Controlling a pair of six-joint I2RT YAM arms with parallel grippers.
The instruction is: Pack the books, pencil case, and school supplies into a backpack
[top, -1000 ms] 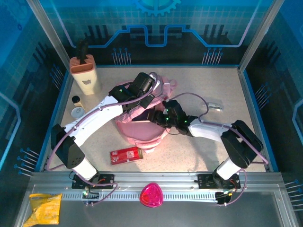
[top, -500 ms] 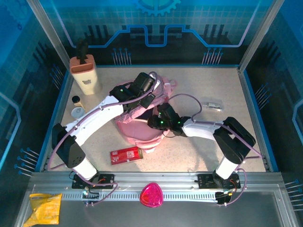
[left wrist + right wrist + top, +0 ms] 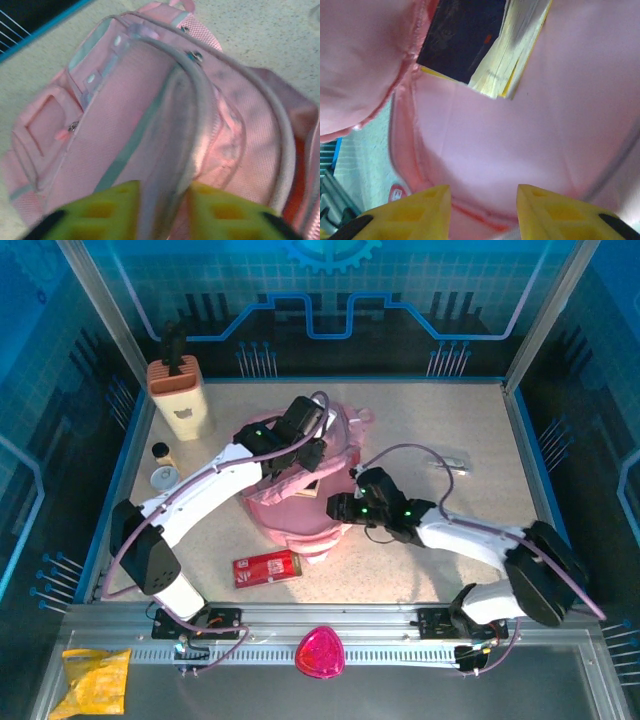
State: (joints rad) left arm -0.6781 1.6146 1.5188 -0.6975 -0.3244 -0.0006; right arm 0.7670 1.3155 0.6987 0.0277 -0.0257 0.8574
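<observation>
My left wrist view is smeared. The backpack (image 3: 125, 125) is soft-edged and my left gripper (image 3: 162, 212) is cut off by the bottom edge, so I cannot tell whether it pinches the rim lying between its fingers. In my right wrist view the books (image 3: 465, 35) run out past the top edge, their covers unreadable. From above, my left arm hides the backpack's far side, and the school supplies (image 3: 455, 462) are too small to make out.

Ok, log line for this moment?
left gripper: jaws apart astride backpack rim | right gripper: open at backpack mouth | books: inside | pencil case: on table | school supplies: on table
</observation>
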